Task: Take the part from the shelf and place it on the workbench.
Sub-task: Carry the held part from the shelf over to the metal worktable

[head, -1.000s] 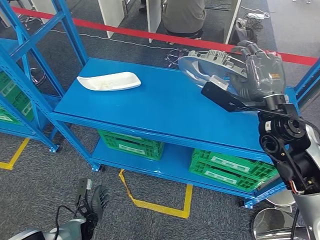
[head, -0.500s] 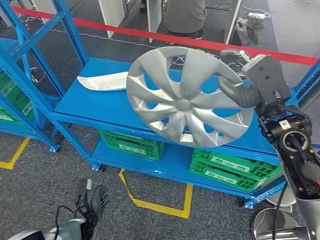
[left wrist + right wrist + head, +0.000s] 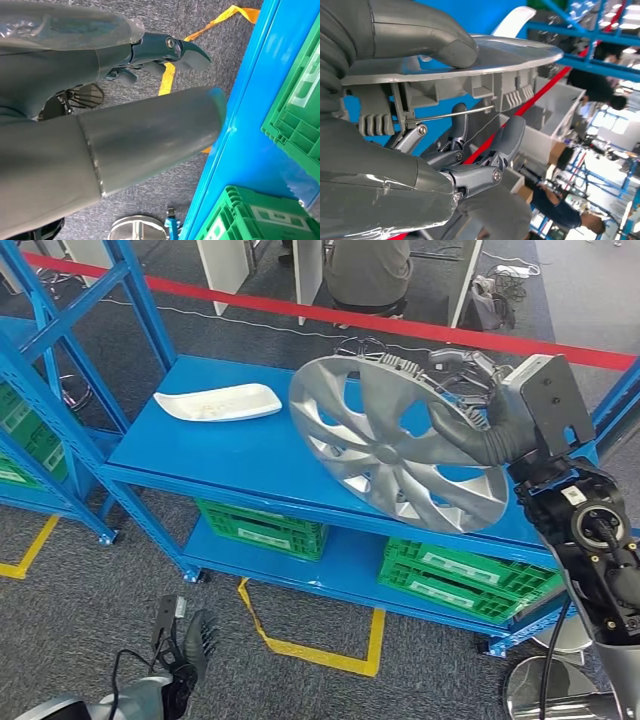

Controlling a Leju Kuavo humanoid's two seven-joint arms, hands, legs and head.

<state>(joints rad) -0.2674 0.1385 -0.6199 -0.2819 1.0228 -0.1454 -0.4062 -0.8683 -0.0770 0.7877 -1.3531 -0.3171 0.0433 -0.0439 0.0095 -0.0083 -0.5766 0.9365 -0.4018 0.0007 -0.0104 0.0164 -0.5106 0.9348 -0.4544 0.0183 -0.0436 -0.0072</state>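
A silver wheel cover [image 3: 392, 440] hangs tilted above the blue shelf [image 3: 226, 455], its spoked face toward me. My right hand [image 3: 483, 435] grips its rim at the right side, thumb across the front. The right wrist view shows the wheel cover's rim [image 3: 471, 60] edge-on, with the thumb [image 3: 433, 35] on one face and the fingers [image 3: 486, 160] curled behind. My left hand [image 3: 189, 650] hangs low by the floor, holding nothing; in the left wrist view its fingers [image 3: 177, 50] are spread over the carpet.
A white curved part [image 3: 219, 402] lies on the shelf's back left. Green crates [image 3: 264, 528] [image 3: 468, 580] stand on the lower level. Blue uprights [image 3: 45, 370] flank the left. Yellow floor tape [image 3: 317, 650], a red line [image 3: 302, 312] and a seated person [image 3: 366, 270] lie beyond.
The wheel cover has swung from edge-on to face-on, then shifted right and tilted lower over the shelf, uncovering the white part. The left hand has stayed put.
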